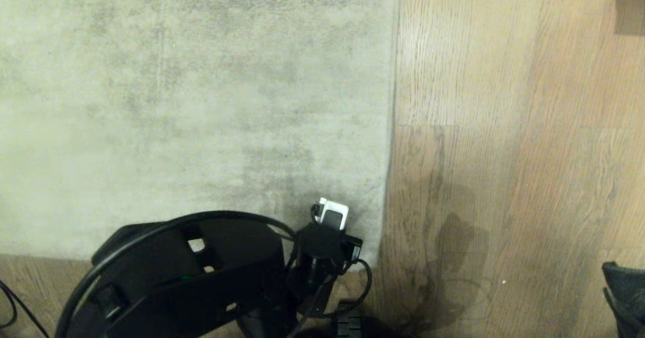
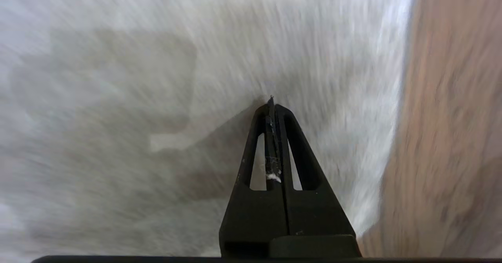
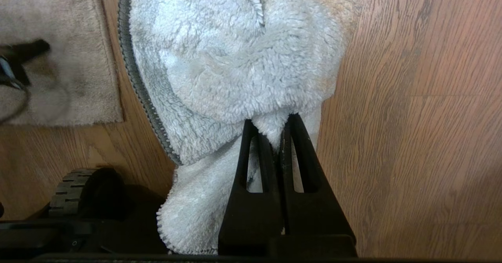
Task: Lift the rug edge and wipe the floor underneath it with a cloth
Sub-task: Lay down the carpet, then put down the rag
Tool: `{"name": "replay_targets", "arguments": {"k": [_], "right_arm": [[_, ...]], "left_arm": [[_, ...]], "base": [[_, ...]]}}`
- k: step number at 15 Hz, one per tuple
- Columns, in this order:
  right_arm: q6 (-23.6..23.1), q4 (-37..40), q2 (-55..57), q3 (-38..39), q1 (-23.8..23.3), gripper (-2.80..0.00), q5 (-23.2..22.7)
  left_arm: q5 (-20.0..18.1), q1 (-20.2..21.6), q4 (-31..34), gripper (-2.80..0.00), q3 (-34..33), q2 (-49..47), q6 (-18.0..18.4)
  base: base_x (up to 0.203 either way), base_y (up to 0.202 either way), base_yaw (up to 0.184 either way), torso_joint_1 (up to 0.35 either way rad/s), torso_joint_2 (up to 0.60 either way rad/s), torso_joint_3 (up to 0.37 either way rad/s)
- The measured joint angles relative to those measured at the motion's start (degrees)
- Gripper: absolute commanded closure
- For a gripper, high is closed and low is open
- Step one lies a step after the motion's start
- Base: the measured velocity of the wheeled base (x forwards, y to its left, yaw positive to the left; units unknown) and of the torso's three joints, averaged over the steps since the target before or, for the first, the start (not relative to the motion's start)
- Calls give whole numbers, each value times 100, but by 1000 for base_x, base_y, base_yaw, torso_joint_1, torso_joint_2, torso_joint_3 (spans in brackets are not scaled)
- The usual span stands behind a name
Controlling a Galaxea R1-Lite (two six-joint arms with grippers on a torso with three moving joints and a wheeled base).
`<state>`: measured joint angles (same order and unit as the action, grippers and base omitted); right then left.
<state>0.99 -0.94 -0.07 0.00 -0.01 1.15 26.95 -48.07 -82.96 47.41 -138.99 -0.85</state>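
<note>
The rug (image 1: 191, 101) lies flat, and its rug edge (image 1: 392, 126) runs straight up the head view beside the floor (image 1: 504, 151). My left arm (image 1: 201, 277) reaches over the rug's near corner. In the left wrist view my left gripper (image 2: 271, 103) is shut and holds nothing, only a wisp of white fluff between the fingers. It hovers over the rug pile, with the rug edge (image 2: 400, 98) off to one side. My right gripper (image 3: 270, 126) is shut on the cloth (image 3: 235, 59), a fluffy pale blue-white rag bunched above the floor (image 3: 411, 118).
The rug's corner (image 3: 59, 59) shows in the right wrist view, with my base's wheel (image 3: 74, 184) close by. A dark object (image 1: 625, 292) sits at the head view's lower right edge. Black cables (image 1: 363, 277) loop around the left wrist.
</note>
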Motion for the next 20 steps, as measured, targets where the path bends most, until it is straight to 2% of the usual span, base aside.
{"name": "replay_targets", "arguments": {"k": [5, 8, 11, 14, 18, 20], "right_arm": [[-1, -2, 0, 0, 1, 0, -2], [-1, 0, 0, 0, 1, 0, 0], [-2, 0, 0, 0, 1, 0, -2], [2, 0, 0, 0, -2, 0, -2], [-4, 0, 0, 0, 1, 0, 0], [-2, 0, 0, 0, 1, 0, -2]], "left_arm": [[9, 17, -4, 0, -889, 980, 0], [-7, 119, 4, 0, -1821, 1788, 2], [-136, 472, 2, 0, -2929, 2683, 24], [-691, 1167, 212, 0, -3776, 3766, 210], [-1938, 2474, 1120, 0, -4456, 5284, 562], [-2393, 2893, 1629, 0, -4631, 5967, 628]], "base": [[0, 0, 0, 0, 0, 0], [0, 0, 0, 0, 0, 0], [0, 0, 0, 0, 0, 0], [0, 0, 0, 0, 0, 0], [0, 0, 0, 0, 0, 0], [0, 0, 0, 0, 0, 0]]}}
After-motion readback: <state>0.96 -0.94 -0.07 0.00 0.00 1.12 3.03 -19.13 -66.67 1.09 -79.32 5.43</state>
